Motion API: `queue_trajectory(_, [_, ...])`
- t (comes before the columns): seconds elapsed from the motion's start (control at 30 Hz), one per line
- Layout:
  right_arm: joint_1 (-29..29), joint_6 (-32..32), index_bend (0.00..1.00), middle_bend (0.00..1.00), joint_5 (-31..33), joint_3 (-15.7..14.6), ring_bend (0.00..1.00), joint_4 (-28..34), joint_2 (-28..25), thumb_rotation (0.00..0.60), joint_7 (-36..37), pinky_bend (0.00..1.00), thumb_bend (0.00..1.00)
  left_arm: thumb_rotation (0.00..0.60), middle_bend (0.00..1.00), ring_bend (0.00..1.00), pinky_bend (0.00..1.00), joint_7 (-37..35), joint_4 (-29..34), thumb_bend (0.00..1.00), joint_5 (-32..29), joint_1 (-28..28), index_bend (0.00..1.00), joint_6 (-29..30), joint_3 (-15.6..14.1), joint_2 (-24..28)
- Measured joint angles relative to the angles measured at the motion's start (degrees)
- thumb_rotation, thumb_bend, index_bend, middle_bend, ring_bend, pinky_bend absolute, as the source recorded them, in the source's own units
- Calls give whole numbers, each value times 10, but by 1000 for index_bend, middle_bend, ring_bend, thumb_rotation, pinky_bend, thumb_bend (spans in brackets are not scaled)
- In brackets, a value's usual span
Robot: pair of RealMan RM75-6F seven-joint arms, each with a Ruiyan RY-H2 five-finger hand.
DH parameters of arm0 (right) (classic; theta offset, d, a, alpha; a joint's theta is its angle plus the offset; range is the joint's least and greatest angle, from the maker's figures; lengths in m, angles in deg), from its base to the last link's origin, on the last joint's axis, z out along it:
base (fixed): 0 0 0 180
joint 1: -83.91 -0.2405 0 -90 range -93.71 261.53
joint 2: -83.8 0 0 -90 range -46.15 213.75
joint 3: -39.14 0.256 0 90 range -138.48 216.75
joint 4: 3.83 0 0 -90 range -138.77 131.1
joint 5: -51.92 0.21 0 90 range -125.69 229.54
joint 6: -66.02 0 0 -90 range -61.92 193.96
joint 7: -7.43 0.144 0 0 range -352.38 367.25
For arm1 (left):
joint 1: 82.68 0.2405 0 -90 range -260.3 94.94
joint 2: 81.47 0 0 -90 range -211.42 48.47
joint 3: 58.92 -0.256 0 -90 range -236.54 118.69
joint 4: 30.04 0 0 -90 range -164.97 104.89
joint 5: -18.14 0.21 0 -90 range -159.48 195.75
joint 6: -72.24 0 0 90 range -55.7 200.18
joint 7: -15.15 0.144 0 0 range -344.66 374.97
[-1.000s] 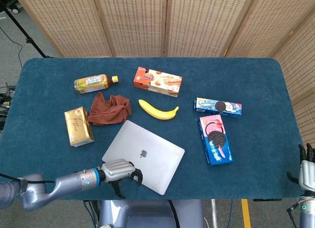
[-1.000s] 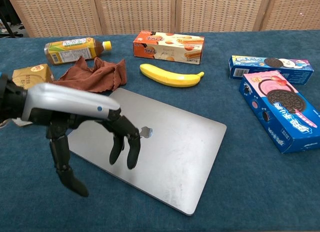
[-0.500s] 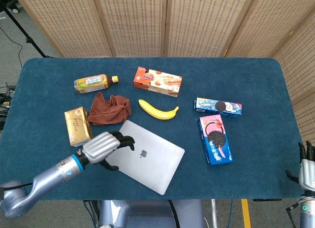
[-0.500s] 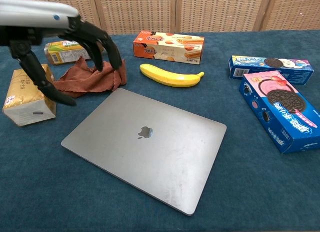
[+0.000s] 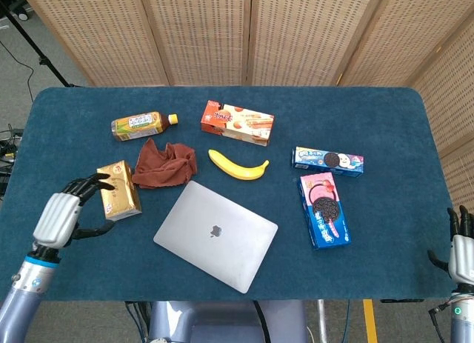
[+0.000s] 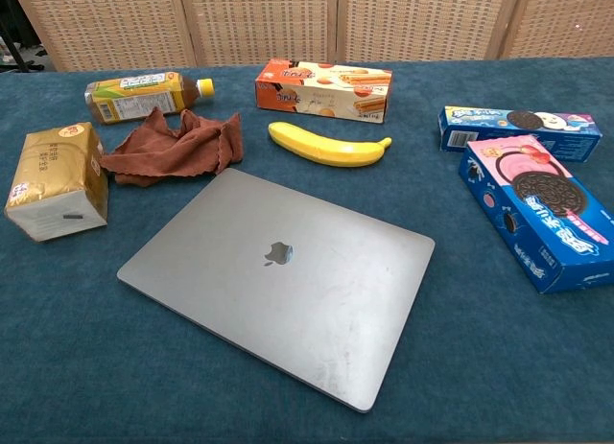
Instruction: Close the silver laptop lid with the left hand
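Observation:
The silver laptop [image 5: 215, 234] [image 6: 278, 279] lies flat on the blue table with its lid down and the logo facing up. In the head view my left hand [image 5: 61, 214] hangs at the table's left side, well clear of the laptop, fingers spread and holding nothing, its fingertips close to the gold packet [image 5: 117, 190]. My right hand [image 5: 461, 252] shows at the lower right edge of the head view, off the table, fingers apart and empty. Neither hand appears in the chest view.
A brown cloth [image 5: 165, 164], a tea bottle [image 5: 142, 124], a biscuit box [image 5: 237, 122] and a banana [image 5: 238, 165] lie behind the laptop. Two cookie boxes, blue [image 5: 328, 160] and pink-and-blue [image 5: 324, 210], sit to its right.
My left hand has lifted off the laptop's near left corner and swung out to the left, leaving the chest view. The laptop has stayed flat and still.

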Motion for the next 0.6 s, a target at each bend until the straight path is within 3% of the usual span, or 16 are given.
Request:
queue_trajectory(0.3, [-4, -13, 0, 0, -16, 3, 0, 29, -14, 600, 2, 0, 237, 600, 252, 256, 240, -49, -94, 131, -21, 102, 342, 95, -5, -63])
queue_trajectory(0.6, [-5, -33, 0, 0, -36, 1, 0, 65, -27, 600, -10, 0, 237, 600, 246, 254, 240, -64, -162, 131, -6, 147, 343, 133, 0, -99])
